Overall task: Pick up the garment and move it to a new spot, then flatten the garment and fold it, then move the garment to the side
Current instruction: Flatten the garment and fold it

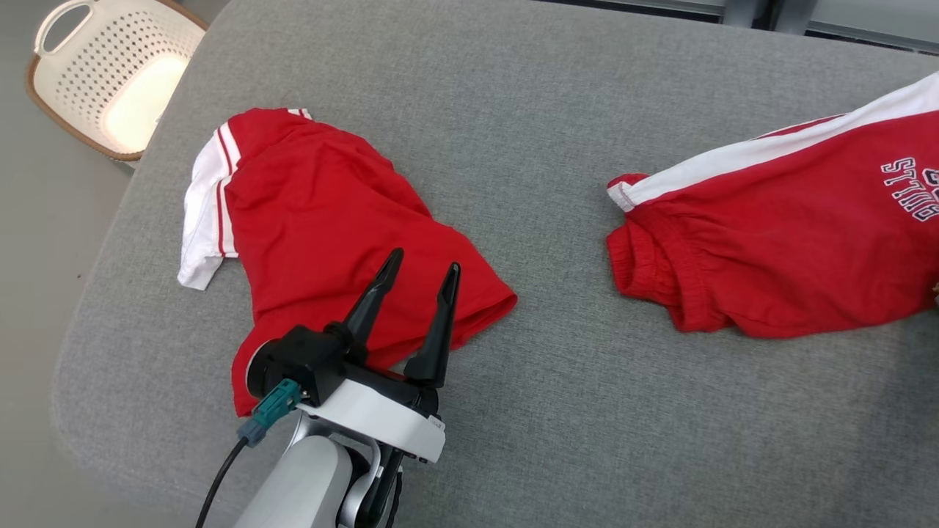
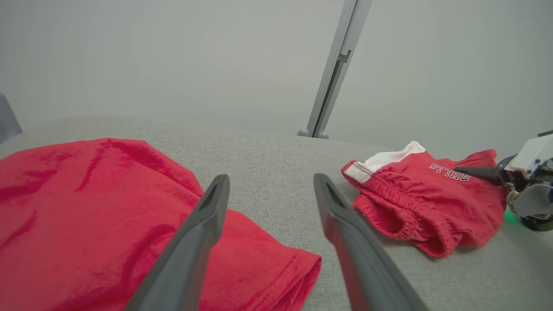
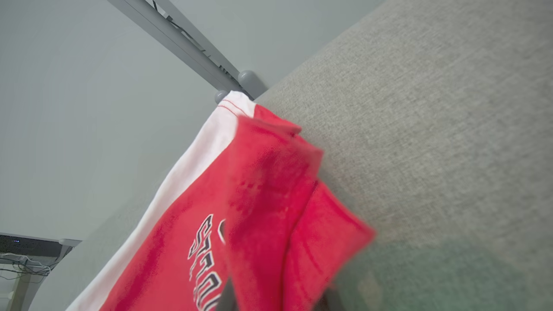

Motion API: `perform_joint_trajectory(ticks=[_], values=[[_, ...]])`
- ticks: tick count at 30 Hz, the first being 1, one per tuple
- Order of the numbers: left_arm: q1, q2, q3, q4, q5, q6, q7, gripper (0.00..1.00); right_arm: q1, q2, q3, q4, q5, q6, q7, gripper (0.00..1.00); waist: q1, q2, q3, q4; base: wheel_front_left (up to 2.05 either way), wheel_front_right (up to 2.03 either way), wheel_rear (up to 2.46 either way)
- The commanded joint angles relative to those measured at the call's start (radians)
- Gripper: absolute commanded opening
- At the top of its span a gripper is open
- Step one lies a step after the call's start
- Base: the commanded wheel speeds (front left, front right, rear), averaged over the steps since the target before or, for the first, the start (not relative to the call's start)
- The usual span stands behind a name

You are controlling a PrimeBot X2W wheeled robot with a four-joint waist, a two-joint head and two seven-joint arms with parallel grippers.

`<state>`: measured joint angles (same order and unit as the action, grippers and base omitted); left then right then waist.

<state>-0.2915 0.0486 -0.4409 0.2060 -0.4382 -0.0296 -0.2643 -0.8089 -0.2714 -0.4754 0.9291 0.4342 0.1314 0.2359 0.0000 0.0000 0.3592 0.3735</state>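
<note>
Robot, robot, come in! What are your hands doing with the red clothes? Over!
Left gripper open, over red shirt. Right gripper shut on red shorts. Shirt lies apart from shorts, bare gray cushion between.

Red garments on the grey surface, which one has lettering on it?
The right-hand garment, printed with dark letters; the left garment shows plain red and white.

Quick count: two red garments on one grey desk (image 1: 557,411), so one tee (image 1: 330,220) with a white sleeve left of frame, one pair of shorts (image 1: 770,242) with a white stripe far right. One white laundry basket (image 1: 95,81), upper left corner. Two tools too: left tool (image 1: 425,260) and right tool (image 2: 460,169).
</note>
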Motion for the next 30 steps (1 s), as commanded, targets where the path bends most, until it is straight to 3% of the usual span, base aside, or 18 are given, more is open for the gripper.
perform_joint_trajectory(ticks=[1, 7, 13, 20, 24, 30], values=[[0.0, 0.004, 0.003, 0.007, 0.012, -0.005, 0.0, 1.0, 0.046, 0.012, 0.006, 0.011, 0.021, -0.002, -0.003, 0.0, 0.0, 0.0, -0.021, -0.023, 0.0, 0.0, 0.0], [0.018, 0.004, 0.017, 0.028, 0.041, -0.011, 0.0, 1.0, 0.127, 0.015, 0.034, -0.056, 0.116, -0.002, -0.054, 0.0, 0.0, 0.0, -0.064, -0.081, 0.0, 0.0, 0.0], [0.04, 0.004, 0.043, 0.043, 0.045, -0.014, 0.0, 1.0, 0.23, 0.004, -0.032, -0.053, 0.164, -0.002, -0.14, 0.0, 0.0, 0.0, -0.111, -0.135, 0.0, 0.0, 0.0], [0.059, 0.004, 0.06, 0.042, 0.059, -0.02, 0.0, 1.0, 0.298, 0.035, -0.081, -0.042, 0.16, -0.001, -0.246, 0.0, 0.0, 0.0, -0.146, -0.184, 0.0, 0.0, 0.0], [0.056, 0.004, 0.065, 0.043, 0.062, -0.021, 0.0, 1.0, 0.297, 0.06, -0.047, -0.067, 0.177, -0.001, -0.26, 0.0, 0.0, 0.0, -0.157, -0.197, 0.0, 0.0, 0.0], [0.076, 0.004, 0.077, 0.053, 0.066, -0.027, 0.0, 1.0, 0.304, 0.095, 0.084, -0.179, 0.237, -0.001, -0.269, 0.0, 0.0, 0.0, -0.19, -0.196, 0.0, 0.0, 0.0]])
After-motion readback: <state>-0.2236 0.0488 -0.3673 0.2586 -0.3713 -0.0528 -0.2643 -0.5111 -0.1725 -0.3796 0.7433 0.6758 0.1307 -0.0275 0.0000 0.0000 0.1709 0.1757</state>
